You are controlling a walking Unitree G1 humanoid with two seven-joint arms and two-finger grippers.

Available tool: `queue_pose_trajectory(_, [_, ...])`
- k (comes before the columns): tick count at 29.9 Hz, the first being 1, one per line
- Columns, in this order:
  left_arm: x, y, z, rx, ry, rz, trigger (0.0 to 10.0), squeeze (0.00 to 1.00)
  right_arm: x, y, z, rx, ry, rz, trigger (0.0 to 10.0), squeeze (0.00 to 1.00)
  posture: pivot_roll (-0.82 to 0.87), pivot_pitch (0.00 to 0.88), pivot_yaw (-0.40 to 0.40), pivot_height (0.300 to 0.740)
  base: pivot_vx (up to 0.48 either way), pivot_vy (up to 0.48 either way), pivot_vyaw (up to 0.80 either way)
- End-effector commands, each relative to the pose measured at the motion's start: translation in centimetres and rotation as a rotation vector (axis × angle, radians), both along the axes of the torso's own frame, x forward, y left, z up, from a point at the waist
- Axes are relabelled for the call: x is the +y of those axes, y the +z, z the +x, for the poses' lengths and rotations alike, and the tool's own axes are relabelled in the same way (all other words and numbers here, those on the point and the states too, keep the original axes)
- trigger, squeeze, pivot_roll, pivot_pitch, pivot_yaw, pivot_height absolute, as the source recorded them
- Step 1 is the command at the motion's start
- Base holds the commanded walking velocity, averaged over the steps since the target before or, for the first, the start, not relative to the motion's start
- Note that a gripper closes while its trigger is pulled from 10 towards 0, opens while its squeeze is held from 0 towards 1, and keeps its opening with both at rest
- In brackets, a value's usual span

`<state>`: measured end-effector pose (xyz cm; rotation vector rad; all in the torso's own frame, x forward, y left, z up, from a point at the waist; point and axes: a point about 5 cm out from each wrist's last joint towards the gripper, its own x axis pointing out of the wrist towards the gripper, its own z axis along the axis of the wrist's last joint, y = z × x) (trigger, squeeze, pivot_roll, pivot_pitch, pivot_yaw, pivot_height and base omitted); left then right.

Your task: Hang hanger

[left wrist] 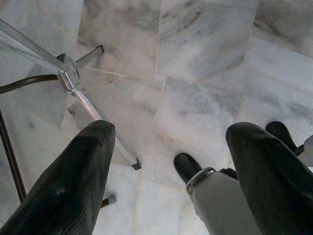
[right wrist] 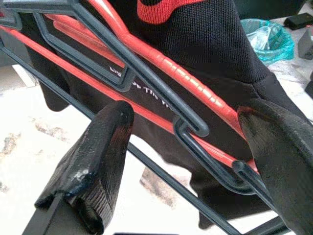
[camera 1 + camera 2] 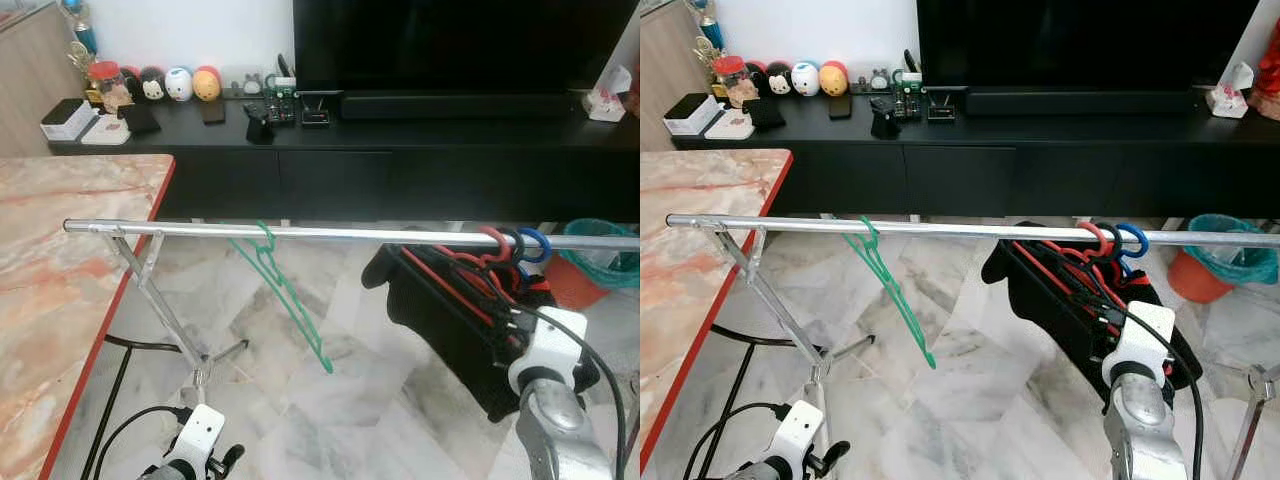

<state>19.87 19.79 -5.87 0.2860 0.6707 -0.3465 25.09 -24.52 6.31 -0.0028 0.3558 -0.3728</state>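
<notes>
A silver clothes rail (image 3: 340, 233) runs across in front of me. One empty green hanger (image 3: 290, 300) hangs left of its middle. Toward the right end hang a red hanger (image 3: 493, 240), a black hanger (image 3: 513, 246) and a blue hanger (image 3: 536, 245), bunched together over a black garment with red trim (image 3: 440, 320). My right arm's white wrist (image 3: 548, 352) is raised just below that bunch. My right gripper (image 2: 186, 113) is open, its fingers (image 2: 93, 166) spread in front of the red and dark grey hanger bars. My left gripper (image 1: 170, 131) hangs low and open above the marble floor.
A marble table with a red edge (image 3: 60, 270) stands at my left. The rail's folding leg (image 3: 170, 310) and black metal legs stand below it. Behind are a black TV console (image 3: 400, 150) and a teal-lined orange bin (image 3: 575, 285).
</notes>
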Motion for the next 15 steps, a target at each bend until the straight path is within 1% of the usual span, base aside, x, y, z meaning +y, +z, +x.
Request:
queue_pose_trajectory(1, [0.2, -0.1, -0.2, 0.013, 0.000, 0.008, 10.0, 0.00, 0.3, -0.3, -0.1, 0.014, 0.008, 0.021, 10.0, 0.00, -0.02, 0.059, 0.015, 0.740, 0.000, 0.000, 0.00])
queue_pose_trajectory(6, [0.2, -0.1, -0.3, 0.014, -0.001, 0.009, 10.0, 0.00, 0.8, -0.1, 0.1, 0.010, 0.032, 0.046, 10.0, 0.00, -0.02, 0.061, 0.017, 0.740, 0.000, 0.000, 0.00])
queue_pose_trajectory(11, [0.2, -0.1, -0.3, 0.017, -0.001, 0.009, 10.0, 0.00, 1.8, 0.1, 0.1, 0.002, 0.090, 0.081, 10.0, 0.00, -0.02, 0.062, 0.017, 0.740, 0.000, 0.000, 0.00])
queue_pose_trajectory(13, [0.2, -0.1, -0.3, 0.017, -0.001, 0.009, 10.0, 0.00, 1.9, 0.1, 0.1, 0.004, 0.093, 0.084, 10.0, 0.00, -0.02, 0.062, 0.017, 0.740, 0.000, 0.000, 0.00])
queue_pose_trajectory(15, [0.3, -0.2, -0.3, 0.018, -0.001, 0.010, 10.0, 0.00, 2.1, 0.2, 0.2, -0.006, 0.105, 0.109, 10.0, 0.00, -0.02, 0.062, 0.017, 0.740, 0.000, 0.000, 0.00])
